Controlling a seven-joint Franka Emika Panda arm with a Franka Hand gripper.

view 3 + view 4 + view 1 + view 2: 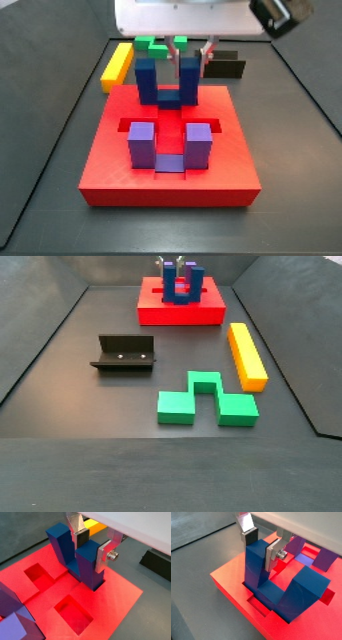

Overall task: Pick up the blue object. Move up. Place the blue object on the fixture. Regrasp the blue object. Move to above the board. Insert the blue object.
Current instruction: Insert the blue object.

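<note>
**Almost seated: blue piece going into the red slab**

So, starting closest to the wrist: your gripper (93, 543) has its silver plates clamped on one prong of the blue object (79, 558), prongs pointing up, bridge down. In both wrist views the bridge end looks like it's already entering a cutout in the board (120, 597), but I can't tell whether it's bottomed out.

My take is you're on the insert step. Keep the block dead vertical, push straight down, and don't let go until the bridge sits level in its slot. If it binds on an edge, back off rather than forcing it.

Further out on the board, the purple U block (163, 145) already fills a slot, and two square pockets beside your piece look empty in a wrist view.

Way off the board, the fixture (124, 354) sits empty, with the green block (202, 400) and yellow bar (246, 354) nearby.
</note>
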